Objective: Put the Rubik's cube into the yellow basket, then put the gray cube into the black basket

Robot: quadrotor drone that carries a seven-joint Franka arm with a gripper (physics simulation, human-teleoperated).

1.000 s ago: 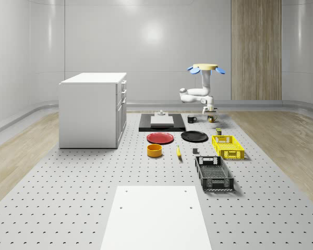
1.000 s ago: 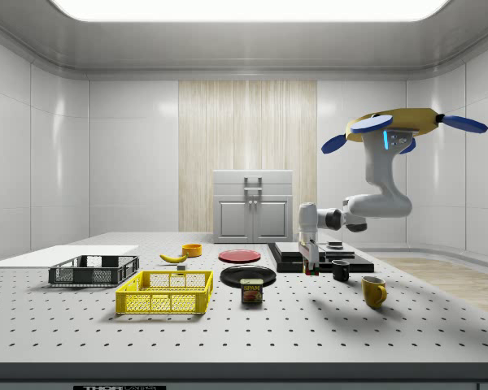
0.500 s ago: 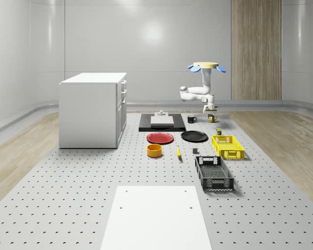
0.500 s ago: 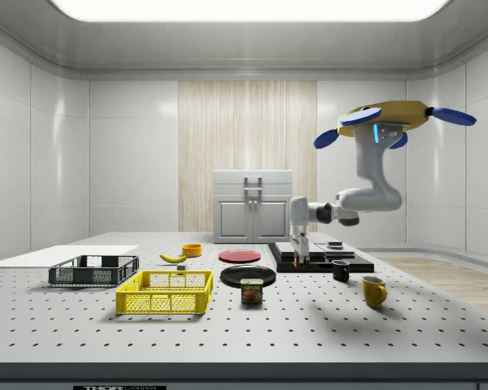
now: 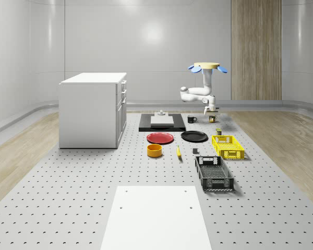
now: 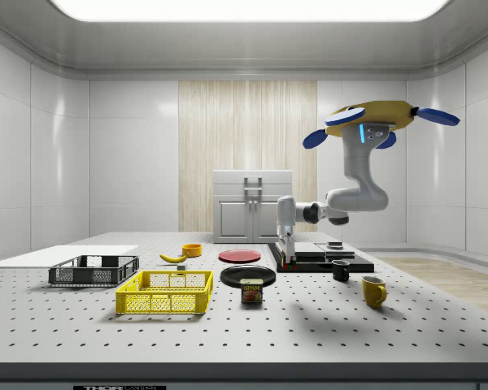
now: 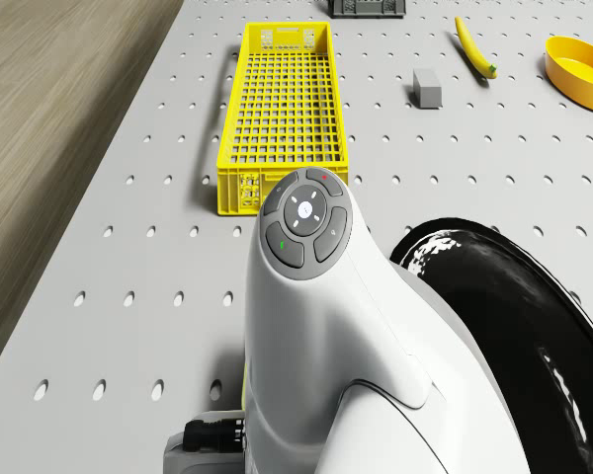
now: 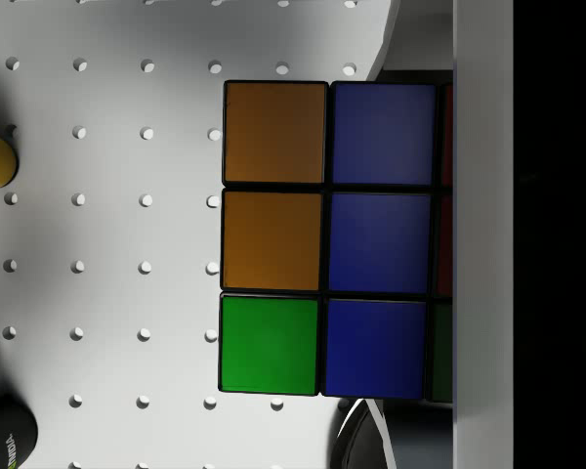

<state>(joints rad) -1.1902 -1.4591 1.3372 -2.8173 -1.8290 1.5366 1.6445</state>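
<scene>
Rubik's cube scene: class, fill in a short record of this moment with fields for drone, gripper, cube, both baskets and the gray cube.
drone: hovers above the table's far end, near the mugs
gripper: hangs low above the table, shut on the Rubik's cube
Rubik's cube: held in the gripper, off the table
yellow basket: empty, on the table
black basket: empty, next to the yellow basket
gray cube: on the table, beside the yellow basket

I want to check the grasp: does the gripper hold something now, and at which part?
Yes. The gripper holds the Rubik's cube, clear of the table; a finger lies flat against one side face. The drone hovers.
</scene>
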